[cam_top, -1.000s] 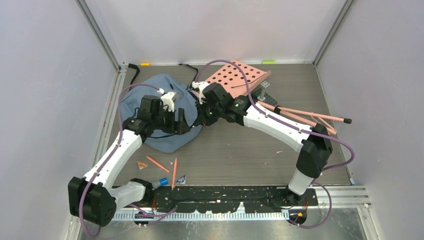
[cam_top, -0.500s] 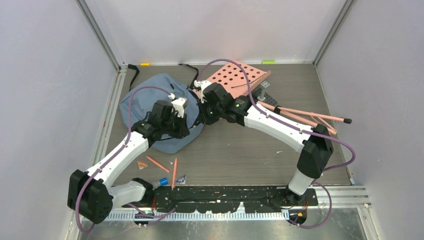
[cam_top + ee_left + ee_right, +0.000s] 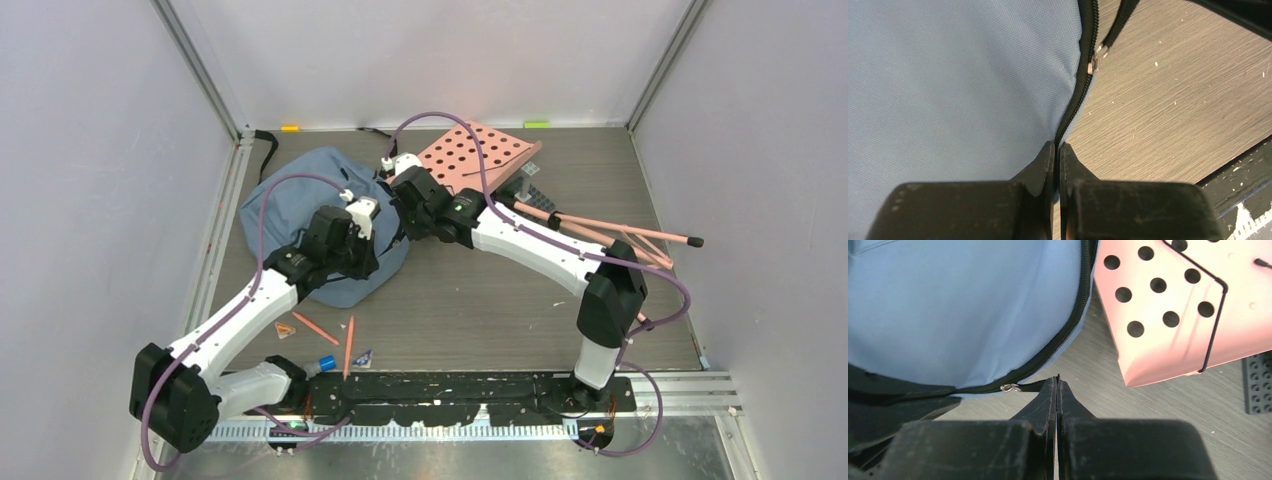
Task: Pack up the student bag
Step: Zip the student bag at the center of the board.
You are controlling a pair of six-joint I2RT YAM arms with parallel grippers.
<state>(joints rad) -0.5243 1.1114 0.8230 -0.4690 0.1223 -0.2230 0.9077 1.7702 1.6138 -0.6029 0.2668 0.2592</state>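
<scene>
Robotics laboratory test cell. Plain pale wall panels (image 3: 100, 180) set in aluminium frame posts (image 3: 196, 62) enclose a wood-grain table (image 3: 480, 300). A black mounting rail (image 3: 450, 388) at its near edge carries the left arm (image 3: 235, 315) and the right arm (image 3: 535, 248).

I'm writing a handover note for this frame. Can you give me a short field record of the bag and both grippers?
student bag: blue, lying on the table, beside the pink board
left gripper: shut, pinching the bag's black zipper edge
right gripper: shut, seemingly holding the black zipper pull
loose items: orange pencils on the near side of the bag
</scene>
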